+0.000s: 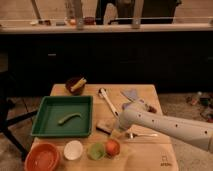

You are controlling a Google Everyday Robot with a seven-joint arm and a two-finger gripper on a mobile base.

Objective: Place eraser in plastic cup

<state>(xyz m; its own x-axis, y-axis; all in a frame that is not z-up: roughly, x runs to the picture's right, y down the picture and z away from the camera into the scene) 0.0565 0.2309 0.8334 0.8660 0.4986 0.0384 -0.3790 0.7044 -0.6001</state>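
My arm reaches in from the right, low over the wooden tabletop. Its rounded white end sits near the middle of the board. My gripper hangs at that end, right at the eraser, and whether it is open or closed I cannot tell. I also cannot say if it touches the eraser.

The eraser lies flat on the tabletop, light face up, just off the right front corner of the green tray. The plastic cup stands upright in the front row, near the eraser and a little closer to the front edge. An orange-red fruit sits just beside the cup on its right, and a white cup on its left. An orange bowl is at the far left of that row.

A curved green piece lies inside the tray. Behind the tray stands a dark bowl with something yellow in it. A long white tool lies slanted in the middle of the tabletop, and a blue-grey pad sits toward the back right. A thin metal utensil lies just under my arm.
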